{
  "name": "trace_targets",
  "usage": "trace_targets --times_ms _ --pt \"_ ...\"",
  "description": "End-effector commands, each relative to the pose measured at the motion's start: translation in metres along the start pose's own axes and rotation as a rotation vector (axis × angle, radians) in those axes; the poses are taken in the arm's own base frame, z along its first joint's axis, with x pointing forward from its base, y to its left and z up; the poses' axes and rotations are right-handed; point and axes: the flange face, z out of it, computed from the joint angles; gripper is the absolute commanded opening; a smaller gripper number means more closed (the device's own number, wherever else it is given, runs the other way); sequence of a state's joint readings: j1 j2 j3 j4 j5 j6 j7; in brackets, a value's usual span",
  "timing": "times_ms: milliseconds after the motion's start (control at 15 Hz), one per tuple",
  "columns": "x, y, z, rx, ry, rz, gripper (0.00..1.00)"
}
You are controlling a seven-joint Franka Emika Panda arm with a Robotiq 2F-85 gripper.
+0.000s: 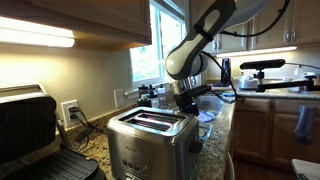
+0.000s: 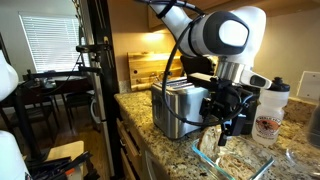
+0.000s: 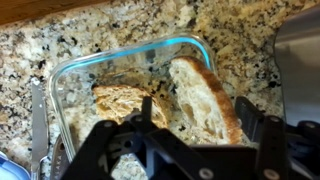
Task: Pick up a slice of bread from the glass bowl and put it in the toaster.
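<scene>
The glass bowl (image 3: 70,75) sits on the granite counter with two slices of bread in it, a rounder one (image 3: 120,100) on the left and a longer crusted one (image 3: 205,85) on the right. My gripper (image 3: 198,112) is open just above the bowl, its fingers on either side of the longer slice without clearly touching it. In both exterior views the gripper (image 1: 185,100) (image 2: 222,125) hangs over the bowl (image 2: 240,160) right beside the steel toaster (image 1: 150,135) (image 2: 178,108). The toaster's side also shows in the wrist view (image 3: 300,60).
A black hinged grill (image 1: 25,125) stands at the far side of the toaster, near a wall outlet (image 1: 70,110). A white water bottle (image 2: 270,112) stands behind the bowl. A wooden board (image 2: 145,70) leans on the wall. The counter edge runs close to the bowl.
</scene>
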State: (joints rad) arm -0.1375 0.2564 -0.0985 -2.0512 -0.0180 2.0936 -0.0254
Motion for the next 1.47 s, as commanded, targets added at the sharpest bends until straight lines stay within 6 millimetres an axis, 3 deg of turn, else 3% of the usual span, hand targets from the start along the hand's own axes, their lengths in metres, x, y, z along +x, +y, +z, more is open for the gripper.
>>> trace_targets --times_ms 0,467,667,867,1400 --pt "0.002 0.006 -0.005 0.018 -0.02 0.007 0.53" --pt "0.004 0.009 -0.006 0.024 -0.012 0.015 0.08" --pt "-0.005 0.002 -0.015 0.009 0.023 0.013 0.05" --pt "-0.016 -0.01 -0.029 0.006 0.069 0.003 0.08" --pt "-0.064 -0.036 -0.08 0.0 0.216 -0.037 0.08"
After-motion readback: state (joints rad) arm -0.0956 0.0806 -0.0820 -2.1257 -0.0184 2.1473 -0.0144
